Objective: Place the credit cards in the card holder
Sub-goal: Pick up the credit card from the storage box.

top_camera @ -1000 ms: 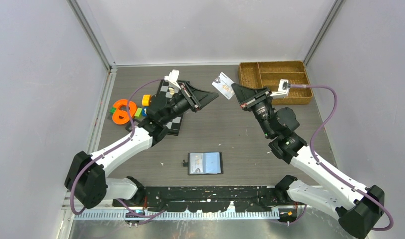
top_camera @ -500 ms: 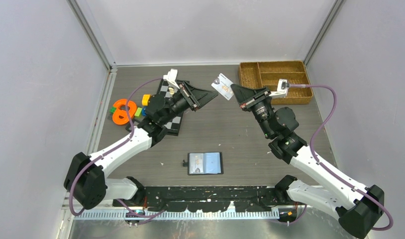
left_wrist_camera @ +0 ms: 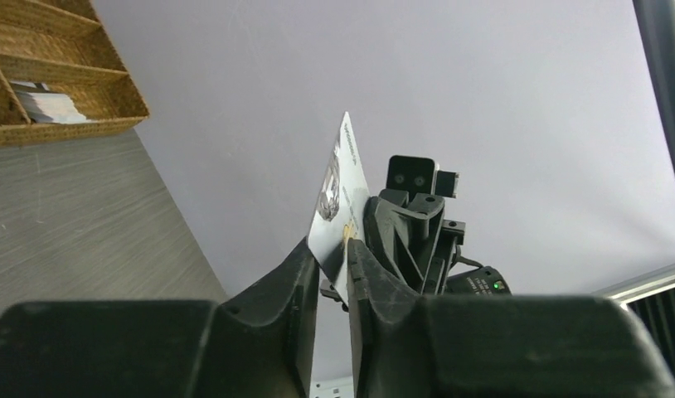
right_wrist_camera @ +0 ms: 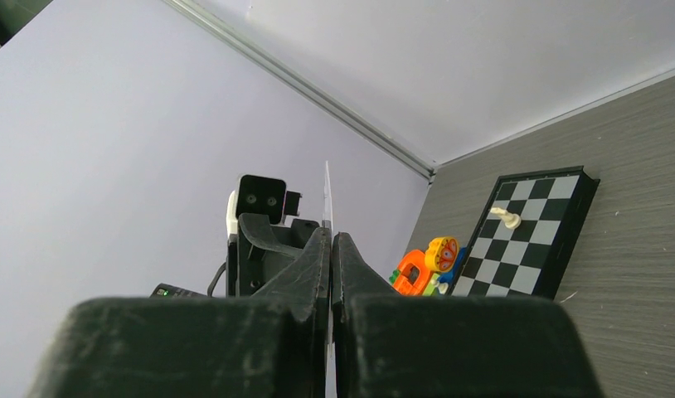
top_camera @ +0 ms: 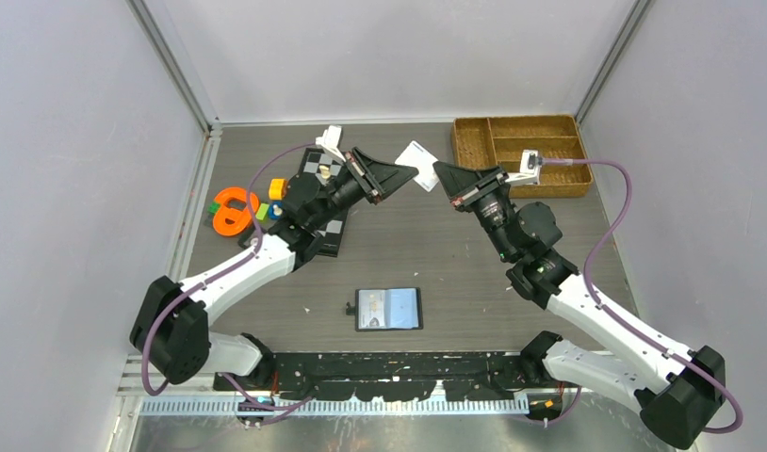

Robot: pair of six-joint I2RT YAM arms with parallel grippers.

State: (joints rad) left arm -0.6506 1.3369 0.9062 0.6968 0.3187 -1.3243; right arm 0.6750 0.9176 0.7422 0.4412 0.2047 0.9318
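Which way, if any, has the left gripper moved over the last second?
Yes. In the top view the left gripper has shifted toward the woven tray, farther off the chessboard, and now flanks the credit card.

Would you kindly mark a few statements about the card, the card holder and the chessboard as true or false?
1. The card holder lies open on the table. True.
2. The white card lies in the woven tray. False: it is held in the air, away from the tray.
3. The left gripper and the right gripper both grip the white card. True.
4. The chessboard sits on the right arm's side. False: it lies on the left side, partly under the left arm.
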